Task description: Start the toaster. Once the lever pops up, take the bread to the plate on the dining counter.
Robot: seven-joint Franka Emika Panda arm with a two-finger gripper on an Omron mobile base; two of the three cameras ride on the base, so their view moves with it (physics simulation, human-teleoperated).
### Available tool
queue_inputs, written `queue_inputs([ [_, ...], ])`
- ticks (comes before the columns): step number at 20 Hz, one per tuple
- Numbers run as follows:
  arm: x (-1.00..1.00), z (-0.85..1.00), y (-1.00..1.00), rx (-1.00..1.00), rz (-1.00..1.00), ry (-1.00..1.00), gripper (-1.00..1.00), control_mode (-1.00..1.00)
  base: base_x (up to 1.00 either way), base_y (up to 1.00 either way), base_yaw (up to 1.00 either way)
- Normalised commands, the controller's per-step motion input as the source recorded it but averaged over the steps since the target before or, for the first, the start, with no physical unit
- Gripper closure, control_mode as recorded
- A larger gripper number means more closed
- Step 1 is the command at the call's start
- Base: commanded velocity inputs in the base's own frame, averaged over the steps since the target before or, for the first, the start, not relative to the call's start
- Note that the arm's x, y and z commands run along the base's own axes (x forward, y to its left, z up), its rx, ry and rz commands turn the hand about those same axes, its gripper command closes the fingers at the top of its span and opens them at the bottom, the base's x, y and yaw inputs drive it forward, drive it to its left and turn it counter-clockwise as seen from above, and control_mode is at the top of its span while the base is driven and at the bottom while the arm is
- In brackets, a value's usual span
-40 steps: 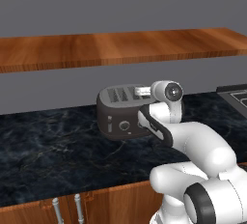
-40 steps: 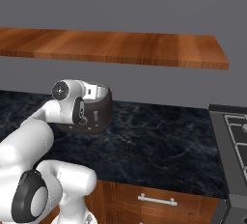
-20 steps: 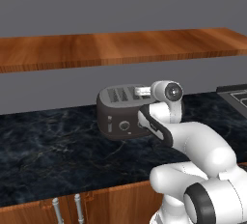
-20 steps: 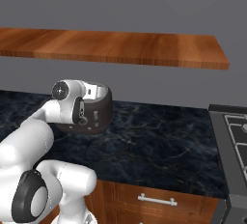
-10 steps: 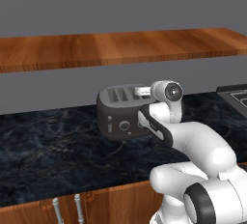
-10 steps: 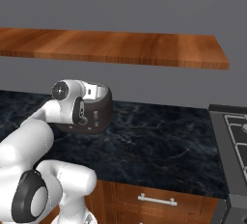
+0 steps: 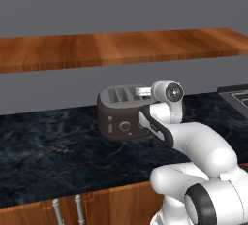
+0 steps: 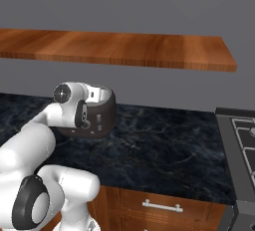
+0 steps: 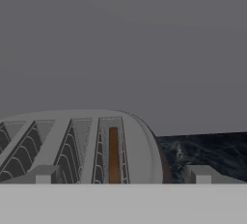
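The dark grey toaster (image 7: 121, 115) stands on the black marble worktop near the wall, also seen as the toaster (image 8: 102, 118) from the right. My gripper (image 7: 143, 91) hovers level with its top right edge, jaws open and holding nothing. In the hand view the toaster (image 9: 72, 141) shows its slots from above, and the bread (image 9: 113, 155) sits as a thin brown strip in the rightmost slot. My gripper (image 9: 121, 175) has one fingertip over the slots and the other past the toaster's right side. The plate and the dining counter are out of view.
A long wooden shelf (image 7: 121, 47) runs along the grey wall above the toaster. A stove (image 8: 239, 130) sits at the right end of the worktop (image 8: 164, 150). Cabinet doors with silver handles (image 8: 159, 206) lie below the front edge.
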Motion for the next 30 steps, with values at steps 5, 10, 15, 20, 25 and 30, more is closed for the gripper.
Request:
queue_inputs([
  [5,0.0,0.0,0.0,0.0,0.0,0.0,-1.0,-1.0,0.0,0.0,0.0],
  [10,0.0,0.0,0.0,0.0,0.0,0.0,-1.0,-1.0,0.0,0.0,0.0],
  [15,0.0,0.0,0.0,0.0,0.0,0.0,-1.0,-1.0,0.0,0.0,0.0],
  [20,0.0,0.0,0.0,0.0,0.0,0.0,-1.0,-1.0,0.0,0.0,0.0],
  [25,0.0,0.0,0.0,0.0,0.0,0.0,-1.0,-1.0,0.0,0.0,0.0],
  [30,0.0,0.0,0.0,0.0,0.0,0.0,-1.0,-1.0,0.0,0.0,0.0],
])
